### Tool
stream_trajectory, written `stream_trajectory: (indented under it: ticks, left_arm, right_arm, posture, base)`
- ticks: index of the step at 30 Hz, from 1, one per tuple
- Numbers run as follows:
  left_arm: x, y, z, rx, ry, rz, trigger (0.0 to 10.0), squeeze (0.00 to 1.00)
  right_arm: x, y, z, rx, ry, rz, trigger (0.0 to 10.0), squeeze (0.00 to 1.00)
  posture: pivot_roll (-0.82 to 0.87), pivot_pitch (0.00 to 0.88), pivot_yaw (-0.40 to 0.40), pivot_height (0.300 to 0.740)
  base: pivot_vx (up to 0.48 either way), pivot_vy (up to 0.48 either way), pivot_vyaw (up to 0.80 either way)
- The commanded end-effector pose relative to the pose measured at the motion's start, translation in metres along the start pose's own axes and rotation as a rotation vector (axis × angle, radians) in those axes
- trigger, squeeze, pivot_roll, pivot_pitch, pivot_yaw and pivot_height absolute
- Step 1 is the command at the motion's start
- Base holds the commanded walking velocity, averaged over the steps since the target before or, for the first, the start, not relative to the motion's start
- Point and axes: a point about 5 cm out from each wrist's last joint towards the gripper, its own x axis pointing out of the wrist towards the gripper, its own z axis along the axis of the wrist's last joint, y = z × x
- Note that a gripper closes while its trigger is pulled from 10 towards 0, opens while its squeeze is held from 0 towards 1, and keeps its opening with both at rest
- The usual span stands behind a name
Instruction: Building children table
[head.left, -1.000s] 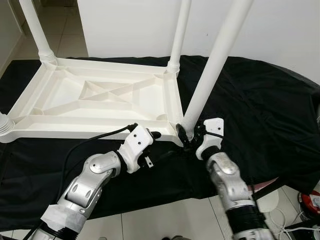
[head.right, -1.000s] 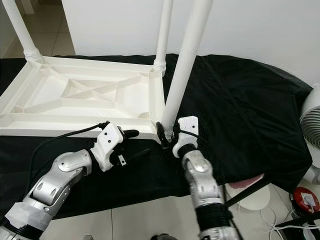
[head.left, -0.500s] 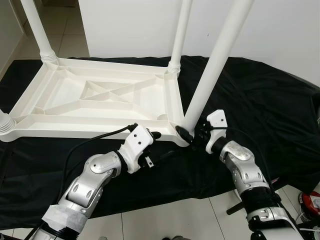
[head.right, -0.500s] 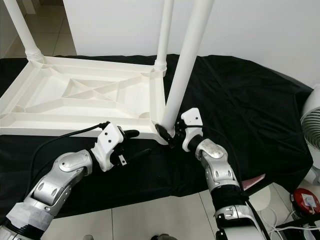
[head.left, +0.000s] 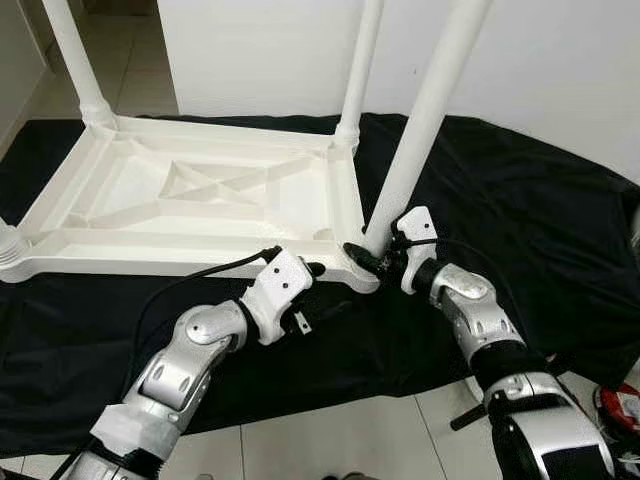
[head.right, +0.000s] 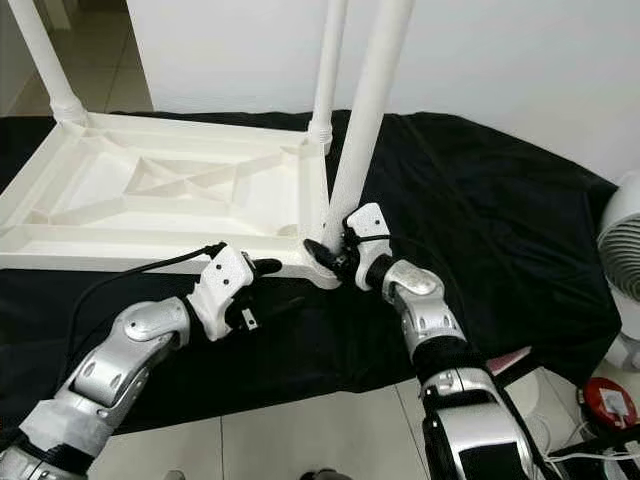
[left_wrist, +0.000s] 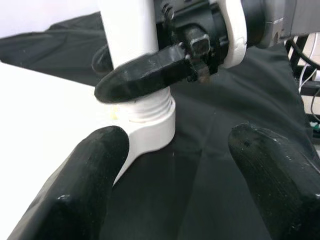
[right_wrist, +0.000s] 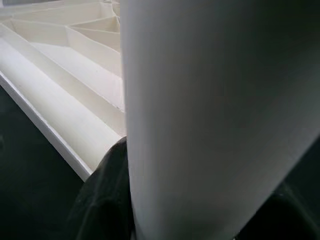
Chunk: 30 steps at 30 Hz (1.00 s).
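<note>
A white plastic children's table is lying upside down on a black cloth that is covering a low surface, with pale floor tiles showing at the near edge. Four white legs are standing up from its corners: one at the far left, one at the far right, one at the near right, and only the ribbed base of a fourth at the near left. The underside is showing one crossed pattern of ribs inside a rectangular frame.

Two silver arms are reaching in from below. The right gripper is clasping the base of the near right leg, one black finger on each side of it, just above the threaded collar where the leg is meeting the tabletop corner. The left gripper is hovering just beside the table's near edge, close to that same corner, its two black fingers spread apart and holding nothing. One black cable is running along the left arm.

At the far right, part of a white fan is standing on the floor.
</note>
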Motion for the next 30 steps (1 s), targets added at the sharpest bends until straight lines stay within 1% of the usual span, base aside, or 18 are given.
stream_trajectory:
  ticks: [1,9,10,17,19,20,22,23,24,25,26,27,28,30]
  left_arm:
    - [0.002,0.0,-0.002,0.014,0.01,0.001,10.0,0.0]
    - [0.004,-0.002,-0.002,0.014,0.008,-0.007,10.0,0.0]
    - [0.005,-0.004,-0.002,0.009,0.007,-0.016,10.0,0.0]
    - [0.006,-0.003,-0.001,0.01,-0.005,-0.009,10.0,0.0]
    - [0.007,-0.002,0.0,0.01,-0.01,-0.003,10.0,0.0]
    - [0.007,-0.002,0.0,0.01,-0.01,-0.003,10.0,0.0]
    - [0.007,-0.002,0.0,0.002,-0.014,0.002,10.0,0.0]
    - [0.007,-0.003,-0.001,-0.001,-0.015,0.003,10.0,0.0]
    - [0.007,-0.003,-0.001,-0.001,-0.015,0.003,10.0,0.0]
    - [0.006,-0.003,-0.001,-0.006,-0.015,0.002,10.0,0.0]
    - [0.006,-0.004,-0.002,-0.008,-0.014,0.0,10.0,0.0]
    - [0.006,-0.004,-0.002,-0.008,-0.014,0.0,10.0,0.0]
    - [0.006,-0.005,-0.002,-0.009,-0.014,-0.001,10.0,0.0]
    - [0.006,-0.006,-0.002,-0.01,-0.012,-0.004,10.0,0.0]
  right_arm:
    - [0.005,0.009,-0.008,-0.009,0.051,0.061,0.0,0.0]
    - [0.003,0.006,-0.012,0.012,0.056,0.044,0.0,0.0]
    - [0.0,0.004,-0.014,0.03,0.052,0.01,10.0,0.0]
    - [-0.001,0.004,-0.015,0.061,0.018,-0.063,10.0,0.0]
    - [-0.001,0.005,-0.018,0.078,0.014,-0.145,10.0,0.0]
    - [-0.001,0.005,-0.018,0.078,0.014,-0.145,10.0,0.0]
    - [0.0,0.008,-0.017,0.081,-0.004,-0.23,10.0,0.0]
    - [0.0,0.01,-0.016,0.083,-0.016,-0.256,10.0,0.0]
    - [0.0,0.01,-0.016,0.083,-0.016,-0.256,10.0,0.0]
    - [0.001,0.013,-0.015,0.088,-0.026,-0.291,10.0,0.0]
    - [0.002,0.015,-0.014,0.111,-0.027,-0.346,10.0,0.0]
    - [0.002,0.015,-0.014,0.111,-0.027,-0.346,10.0,0.0]
    - [0.002,0.016,-0.014,0.126,-0.026,-0.382,10.0,0.0]
    - [0.002,0.018,-0.014,0.169,-0.032,-0.485,10.0,0.0]
  posture:
    - [0.11,0.022,-0.09,0.74]
    - [0.1,0.024,-0.08,0.74]
    - [0.1,0.028,-0.077,0.74]
    - [0.09,0.033,-0.08,0.74]
    - [0.09,0.037,-0.082,0.74]
    - [0.09,0.037,-0.082,0.74]
    - [0.09,0.038,-0.081,0.74]
    - [0.09,0.04,-0.082,0.74]
    - [0.09,0.04,-0.082,0.74]
    - [0.09,0.04,-0.082,0.74]
    - [0.09,0.04,-0.082,0.74]
    - [0.09,0.04,-0.082,0.74]
    - [0.08,0.039,-0.084,0.74]
    - [0.08,0.039,-0.084,0.74]
  base:
    - [0.0,0.0,0.0]
    - [0.0,0.0,0.0]
    - [0.0,0.0,0.0]
    - [0.0,0.0,0.0]
    - [0.0,0.0,0.0]
    - [0.0,0.0,0.0]
    - [0.0,0.0,0.0]
    - [0.0,0.0,0.0]
    - [0.0,0.0,0.0]
    - [0.0,0.0,0.0]
    - [0.0,0.0,0.0]
    - [0.0,0.0,0.0]
    - [0.0,0.0,0.0]
    - [0.0,0.0,0.0]
